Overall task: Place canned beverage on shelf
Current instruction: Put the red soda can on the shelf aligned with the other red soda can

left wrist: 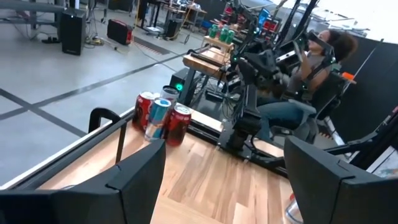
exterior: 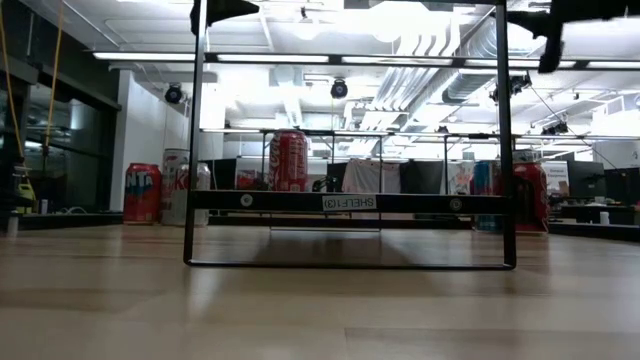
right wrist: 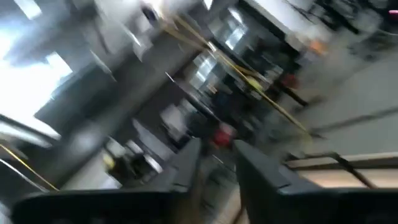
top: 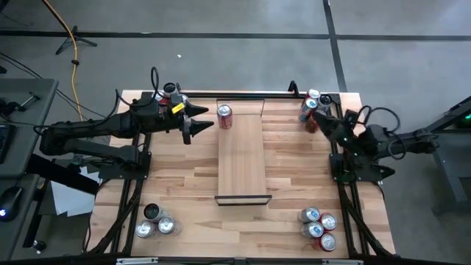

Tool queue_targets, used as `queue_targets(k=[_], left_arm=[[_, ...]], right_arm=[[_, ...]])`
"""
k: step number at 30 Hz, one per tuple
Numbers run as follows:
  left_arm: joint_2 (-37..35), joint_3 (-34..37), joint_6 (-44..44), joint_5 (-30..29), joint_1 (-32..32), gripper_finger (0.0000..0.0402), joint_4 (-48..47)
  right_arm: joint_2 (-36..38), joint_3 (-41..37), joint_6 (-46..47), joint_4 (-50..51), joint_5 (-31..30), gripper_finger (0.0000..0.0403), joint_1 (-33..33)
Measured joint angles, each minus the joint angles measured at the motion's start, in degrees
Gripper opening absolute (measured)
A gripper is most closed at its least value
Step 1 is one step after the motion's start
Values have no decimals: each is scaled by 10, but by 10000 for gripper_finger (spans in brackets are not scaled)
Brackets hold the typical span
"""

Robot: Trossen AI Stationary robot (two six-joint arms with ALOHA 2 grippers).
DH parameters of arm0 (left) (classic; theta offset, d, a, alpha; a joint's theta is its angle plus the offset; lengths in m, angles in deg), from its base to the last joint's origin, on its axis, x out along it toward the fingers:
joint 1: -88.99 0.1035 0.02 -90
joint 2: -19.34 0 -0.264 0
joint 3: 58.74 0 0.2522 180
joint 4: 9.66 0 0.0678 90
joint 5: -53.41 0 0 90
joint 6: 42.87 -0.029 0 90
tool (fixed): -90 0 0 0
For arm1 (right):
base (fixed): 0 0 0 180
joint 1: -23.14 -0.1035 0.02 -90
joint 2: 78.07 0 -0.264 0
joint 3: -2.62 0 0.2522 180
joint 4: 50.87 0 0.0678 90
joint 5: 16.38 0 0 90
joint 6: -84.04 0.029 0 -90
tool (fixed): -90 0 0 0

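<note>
Red can: we see the red aluminium drink can [top: 224, 116] upright on the narrow pale-wood shelf board [top: 241, 158], far end, apparently delivered.
Left gripper [top: 202, 122]: just beside it, fingers spread, empty.
Right gripper [top: 315, 118]: by the far-right cans [top: 312, 104]; grip unclear to us.

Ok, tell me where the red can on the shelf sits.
In the high view, the red can stands upright at the pale wooden shelf's far left corner, just beyond the open left gripper.

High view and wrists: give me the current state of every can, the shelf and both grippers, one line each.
Red can: upright on the shelf's far end.
Shelf: raised above the table on a black frame, otherwise bare.
Left gripper: open, empty, beside the red can.
Right gripper: slightly open, empty, by the far-right can cluster.
Near-left cans: upright.
Near-right cans: upright.
</note>
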Motion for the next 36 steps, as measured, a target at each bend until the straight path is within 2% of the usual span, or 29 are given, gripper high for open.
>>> queue_targets(k=[3, 8, 11, 14, 16, 19, 22, 28, 36], left_arm=[[0, 0, -9, 0, 0, 270, 0], [-1, 0, -8, 8, 0, 270, 0], [-1, 0, -6, 14, 0, 270, -2], [-1, 0, -5, 14, 0, 270, -5], [-1, 0, -5, 14, 0, 270, -4], [-1, 0, -5, 14, 0, 270, -4], [-1, 0, -5, 14, 0, 270, -4], [-1, 0, -5, 14, 0, 270, -4], [-1, 0, -5, 14, 0, 270, -4]], right_arm=[[-42, 100, 49, 233, 0, 180, 18], [-122, 258, 233, 637, 18, 313, 75], [-176, 324, 317, 808, 49, 360, 122], [-232, 360, 377, 934, 70, 378, 177], [-266, 365, 388, 964, 90, 380, 217], [-319, 365, 365, 953, 115, 380, 274], [-373, 365, 303, 933, 128, 380, 338], [-461, 365, 170, 937, 210, 380, 468], [-492, 365, 51, 854, 299, 380, 549]])
